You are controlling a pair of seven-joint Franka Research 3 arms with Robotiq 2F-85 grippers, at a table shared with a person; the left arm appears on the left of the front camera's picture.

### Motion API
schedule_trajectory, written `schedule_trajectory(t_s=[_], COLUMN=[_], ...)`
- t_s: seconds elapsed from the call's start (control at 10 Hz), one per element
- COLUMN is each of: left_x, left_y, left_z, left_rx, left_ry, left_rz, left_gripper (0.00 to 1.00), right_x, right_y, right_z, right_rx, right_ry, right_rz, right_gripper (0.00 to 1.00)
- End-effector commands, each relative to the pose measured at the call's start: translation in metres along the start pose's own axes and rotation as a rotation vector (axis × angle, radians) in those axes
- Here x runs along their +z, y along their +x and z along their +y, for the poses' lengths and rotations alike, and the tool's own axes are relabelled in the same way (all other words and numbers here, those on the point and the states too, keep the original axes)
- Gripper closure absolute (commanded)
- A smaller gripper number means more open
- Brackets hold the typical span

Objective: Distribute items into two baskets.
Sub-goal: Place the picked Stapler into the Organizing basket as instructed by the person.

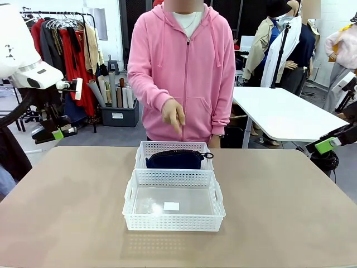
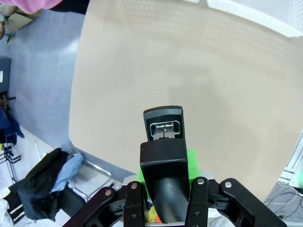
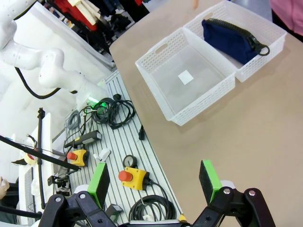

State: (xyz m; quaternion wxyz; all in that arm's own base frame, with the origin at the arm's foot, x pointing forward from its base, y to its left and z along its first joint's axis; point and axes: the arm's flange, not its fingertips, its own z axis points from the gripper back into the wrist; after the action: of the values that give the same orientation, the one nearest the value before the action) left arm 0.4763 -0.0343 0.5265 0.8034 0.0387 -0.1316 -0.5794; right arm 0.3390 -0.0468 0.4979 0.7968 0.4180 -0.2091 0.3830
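Left gripper [image 2: 163, 187] fingers clamp stapler [image 2: 163, 156] | right gripper [image 3: 156, 184] fingers spread, empty | pouch [image 1: 174, 159] in far basket [image 1: 146, 148] | carry stapler level over near basket [image 1: 129, 192], apparently empty; lower inside before releasing.

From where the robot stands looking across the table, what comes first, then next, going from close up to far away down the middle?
Bare table → bigger basket, with a small white label on its floor → smaller basket holding the navy pouch → the person's hand pointing down → the person in the pink hoodie.
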Motion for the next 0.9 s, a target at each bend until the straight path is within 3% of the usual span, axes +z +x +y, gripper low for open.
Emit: schedule_trajectory(t_s=[0.0,0.8], left_x=[0.0000,-0.0001], left_y=[-0.0002,0.0011], left_z=[0.0001,-0.0030], left_rx=[0.002,-0.022], left_ry=[0.016,0.004], left_rz=[-0.003,0.000], left_gripper=[1.00,1.00], right_x=[0.0000,0.0000], right_y=[0.0001,0.0001], right_z=[0.0011,0.0011], right_rx=[-0.002,-0.002], right_ry=[0.000,0.000], right_rz=[0.005,0.005], right_gripper=[0.00,0.00])
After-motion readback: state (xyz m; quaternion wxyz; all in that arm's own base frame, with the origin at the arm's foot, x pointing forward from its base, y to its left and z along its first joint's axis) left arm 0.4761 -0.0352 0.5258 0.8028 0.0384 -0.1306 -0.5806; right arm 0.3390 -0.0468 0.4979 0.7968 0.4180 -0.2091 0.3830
